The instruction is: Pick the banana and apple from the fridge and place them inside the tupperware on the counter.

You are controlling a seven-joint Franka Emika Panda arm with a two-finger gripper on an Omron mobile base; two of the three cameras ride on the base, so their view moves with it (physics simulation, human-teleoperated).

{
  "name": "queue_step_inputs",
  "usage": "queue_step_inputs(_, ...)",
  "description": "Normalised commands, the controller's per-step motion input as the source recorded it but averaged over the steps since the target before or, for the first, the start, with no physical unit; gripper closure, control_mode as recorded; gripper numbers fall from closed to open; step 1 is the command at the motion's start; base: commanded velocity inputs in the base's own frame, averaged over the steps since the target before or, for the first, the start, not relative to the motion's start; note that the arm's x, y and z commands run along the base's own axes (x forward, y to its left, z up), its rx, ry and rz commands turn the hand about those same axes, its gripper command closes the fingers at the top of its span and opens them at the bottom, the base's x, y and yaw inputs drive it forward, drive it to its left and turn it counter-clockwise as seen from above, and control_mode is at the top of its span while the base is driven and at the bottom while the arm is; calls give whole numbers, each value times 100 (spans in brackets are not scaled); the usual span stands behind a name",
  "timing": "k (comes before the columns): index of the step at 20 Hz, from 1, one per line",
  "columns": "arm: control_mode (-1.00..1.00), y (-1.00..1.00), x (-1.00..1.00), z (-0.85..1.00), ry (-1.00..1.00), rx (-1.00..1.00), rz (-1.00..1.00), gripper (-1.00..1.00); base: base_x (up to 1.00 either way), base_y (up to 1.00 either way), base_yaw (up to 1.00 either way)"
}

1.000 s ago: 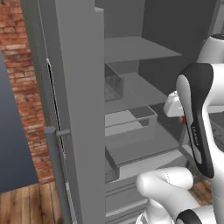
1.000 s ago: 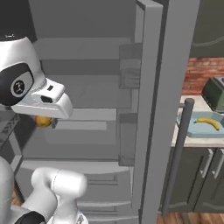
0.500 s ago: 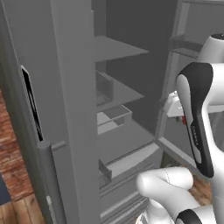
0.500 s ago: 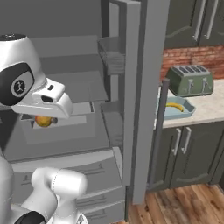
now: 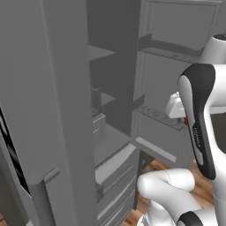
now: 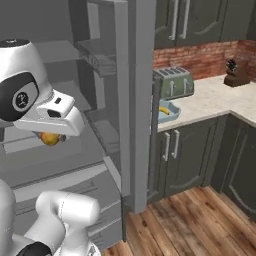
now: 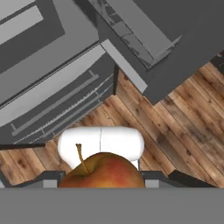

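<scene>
The apple (image 7: 101, 171) sits pinched in the gripper (image 7: 103, 180), stem toward the fridge (image 7: 65, 65) drawers; round, no long axis.

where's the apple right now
The apple sits between the gripper's fingers at the bottom of the hand view, above the wood floor in front of the open fridge; the right base view shows it under the hand at left.

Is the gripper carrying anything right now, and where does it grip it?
Yes: the gripper holds the small round red-orange apple by its sides, stem pointing up in the hand view; the exact contact points are hidden.
</scene>
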Motion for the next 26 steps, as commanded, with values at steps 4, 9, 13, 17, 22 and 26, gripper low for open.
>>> queue_step_inputs(4,100,0,0,0,0,0,0,100,-62,-14,-48)
queue_step_inputs(9,100,0,0,0,0,0,0,100,-81,-18,-50)
queue_step_inputs(13,100,0,0,0,0,0,0,100,-95,-9,-51)
queue_step_inputs(17,100,0,0,0,0,0,0,100,-100,-6,-51)
queue_step_inputs(22,100,0,0,0,0,0,0,100,-83,-21,-53)
queue_step_inputs(26,100,0,0,0,0,0,0,100,-53,-38,-53)
